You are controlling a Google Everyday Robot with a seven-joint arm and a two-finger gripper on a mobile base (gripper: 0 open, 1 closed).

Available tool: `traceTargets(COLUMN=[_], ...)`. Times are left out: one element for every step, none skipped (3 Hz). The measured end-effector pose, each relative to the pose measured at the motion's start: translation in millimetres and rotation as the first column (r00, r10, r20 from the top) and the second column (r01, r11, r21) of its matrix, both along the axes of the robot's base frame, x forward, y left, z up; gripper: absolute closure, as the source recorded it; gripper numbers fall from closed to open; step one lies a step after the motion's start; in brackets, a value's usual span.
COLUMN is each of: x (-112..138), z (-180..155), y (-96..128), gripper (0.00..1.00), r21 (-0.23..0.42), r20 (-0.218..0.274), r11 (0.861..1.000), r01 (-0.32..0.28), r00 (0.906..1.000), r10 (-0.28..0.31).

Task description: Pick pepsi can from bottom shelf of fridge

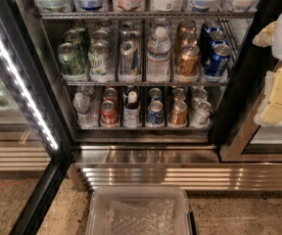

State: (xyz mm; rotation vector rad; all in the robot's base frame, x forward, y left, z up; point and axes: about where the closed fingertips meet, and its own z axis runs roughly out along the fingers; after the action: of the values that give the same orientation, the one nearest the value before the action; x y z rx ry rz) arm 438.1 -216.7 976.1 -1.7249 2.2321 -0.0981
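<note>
The fridge (pixel 239 102) stands open, its glass door swung out to the left with a bright light strip (pixel 23 89). The bottom shelf (pixel 141 128) holds a row of drinks in clear lane trays. The pepsi can (pixel 155 113) is blue with a silver top and stands upright at the front of the middle lane, with a second blue can (pixel 155 94) behind it. A red cola can (pixel 108 112) is two lanes to its left and a bronze-gold can (pixel 178 112) is just to its right. My gripper (pixel 277 77) hangs at the right edge, outside the fridge, well right of and above the pepsi can.
A dark bottle with a white cap (pixel 131 109) stands between the red can and the pepsi can. A water bottle (pixel 82 109) and a silver can (pixel 201 112) end the row. Two fuller racks sit above. The ribbed steel base (pixel 180 176) and a clear plastic bin (pixel 138 212) lie below.
</note>
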Motion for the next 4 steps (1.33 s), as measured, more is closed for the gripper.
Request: traceTargets(x=[0.0, 2.8, 2.8, -8.2], z=[0.0, -0.9, -0.9, -5.2], y=[0.0, 3.1, 3.1, -1.4], gripper=[0.00, 0.00, 0.00, 0.00], r21=[0.000, -0.037, -0.037, 0.017], r20=[0.000, -0.017, -0.017, -0.010], r11=[1.000, 0.999, 0.999, 1.000], r01=[0.000, 0.003, 0.003, 0.017], r00=[1.0000, 0.9998, 0.9998, 0.9998], r10=[0.000, -0.003, -0.004, -0.017])
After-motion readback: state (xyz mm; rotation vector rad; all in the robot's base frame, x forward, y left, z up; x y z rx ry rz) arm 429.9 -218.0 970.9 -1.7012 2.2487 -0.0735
